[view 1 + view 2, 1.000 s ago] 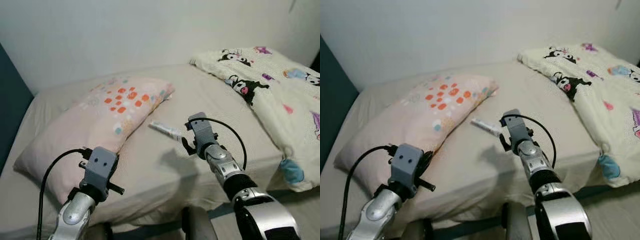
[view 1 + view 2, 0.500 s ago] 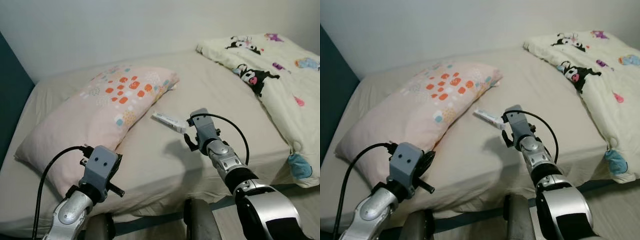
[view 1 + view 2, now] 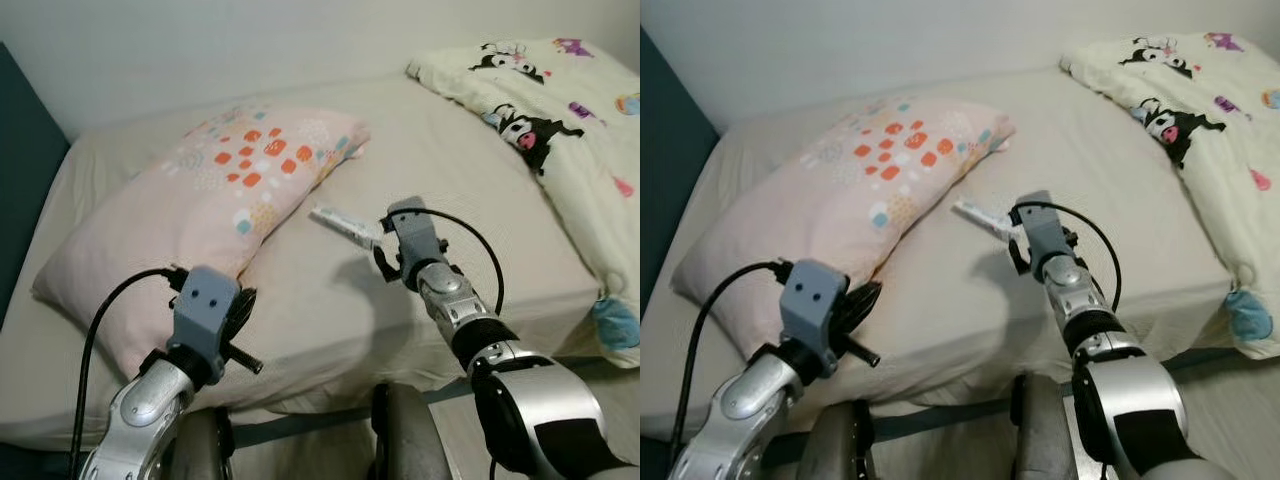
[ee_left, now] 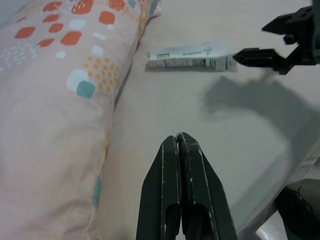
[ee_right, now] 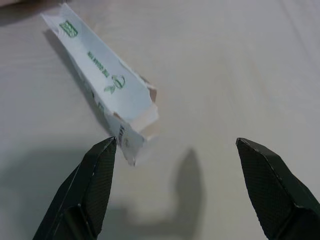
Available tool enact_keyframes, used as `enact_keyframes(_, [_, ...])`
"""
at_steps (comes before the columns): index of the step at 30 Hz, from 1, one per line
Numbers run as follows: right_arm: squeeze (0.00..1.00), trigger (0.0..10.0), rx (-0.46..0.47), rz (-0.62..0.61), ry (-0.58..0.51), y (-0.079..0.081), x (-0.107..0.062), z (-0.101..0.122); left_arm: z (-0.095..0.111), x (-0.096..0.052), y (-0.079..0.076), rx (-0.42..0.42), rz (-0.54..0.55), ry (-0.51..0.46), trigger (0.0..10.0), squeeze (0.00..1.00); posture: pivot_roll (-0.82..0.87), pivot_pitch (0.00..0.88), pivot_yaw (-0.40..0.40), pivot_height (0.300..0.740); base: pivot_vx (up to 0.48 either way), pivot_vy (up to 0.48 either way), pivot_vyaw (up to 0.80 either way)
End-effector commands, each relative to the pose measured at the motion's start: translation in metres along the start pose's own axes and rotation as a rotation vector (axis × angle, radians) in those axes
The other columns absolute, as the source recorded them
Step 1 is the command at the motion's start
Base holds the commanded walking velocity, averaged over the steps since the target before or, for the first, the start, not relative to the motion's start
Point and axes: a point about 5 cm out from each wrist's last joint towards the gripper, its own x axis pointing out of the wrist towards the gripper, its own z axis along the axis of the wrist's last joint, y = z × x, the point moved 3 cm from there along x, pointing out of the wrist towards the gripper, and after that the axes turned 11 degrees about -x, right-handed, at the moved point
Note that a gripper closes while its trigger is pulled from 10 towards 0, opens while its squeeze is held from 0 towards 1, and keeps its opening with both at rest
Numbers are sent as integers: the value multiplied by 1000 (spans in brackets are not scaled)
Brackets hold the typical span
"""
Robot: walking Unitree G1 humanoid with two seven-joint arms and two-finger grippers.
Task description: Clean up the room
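Beige bed runs wall to wall ahead of me, dark blue panel along its left edge, white wall behind. Pink spotted pillow takes up the left half, angled from the near-left edge toward the middle of the far edge. Cartoon-print blanket covers the right edge and far-right corner. Bare sheet between them, open down to the near edge.

White carton, long and thin with green print, lies flat on the bare middle strip just beside the pillow's right side, its near end torn open.

My right gripper hangs over the sheet with fingers spread wide, gripping nothing, the carton's torn end just beyond its fingertips. My left gripper is raised at the near edge beside the pillow, fingers pressed together, empty.
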Motion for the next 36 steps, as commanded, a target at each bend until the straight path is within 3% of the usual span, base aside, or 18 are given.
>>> enact_keyframes(1, [698, 10000, 31, 16, -23, 3, 0, 3, 3, -1, -7, -11, -13, -4, 10000, 0, 100, 347, 20, 566, 0, 0, 0])
enact_keyframes(2, [698, 10000, 31, 16, -23, 3, 0, 3, 3, -1, -7, -11, -13, -4, 10000, 0, 100, 347, 20, 566, 0, 0, 0])
enact_keyframes(3, [1000, 10000, 66, 21, -39, 3, 1, 7, 7, -2, -9, -11, -13, -15, 10000, 0, 109, 349, 23, 566, 0, 0, 0])
enact_keyframes(10, [1000, 10000, 222, 58, -81, 9, 2, 18, 16, -6, -14, 7, -13, -37, 10000, 0, 131, 351, 41, 566, 0, 0, 0])
enact_keyframes(11, [859, 10000, 293, 111, -100, 18, 2, 23, 19, -10, -15, 11, 0, -40, 10000, 0, 141, 352, 50, 566, 0, 0, 0])
enact_keyframes(12, [702, 10000, 308, 129, -106, 22, 2, 24, 20, -12, -15, 6, 8, -41, 10000, 0, 142, 351, 47, 566, 0, 0, 0])
enact_keyframes(14, [702, 10000, 313, 138, -109, 24, 2, 25, 20, -13, -15, 2, 12, -40, 10000, 0, 142, 351, 47, 566, 0, 0, 0])
enact_keyframes(15, [267, 10000, 313, 151, -108, 28, 2, 25, 21, -13, -16, 4, 14, -42, 10000, 0, 148, 353, 55, 566, 0, 0, 0])
enact_keyframes(16, [12, 10000, 309, 157, -104, 31, 2, 24, 22, -14, -17, 3, 15, -43, 10000, 0, 152, 353, 57, 566, 0, 0, 0])
enact_keyframes(24, [0, 10000, 297, 151, -66, 39, 2, 18, 29, -16, -21, -9, 19, -52, 10000, 0, 182, 361, 65, 566, 0, 0, 0])
enact_keyframes(36, [0, 10000, 367, 60, 5, 30, 1, 1, 34, -22, -22, -23, 27, -39, 10000, 0, 194, 371, 89, 566, 0, 0, 0])
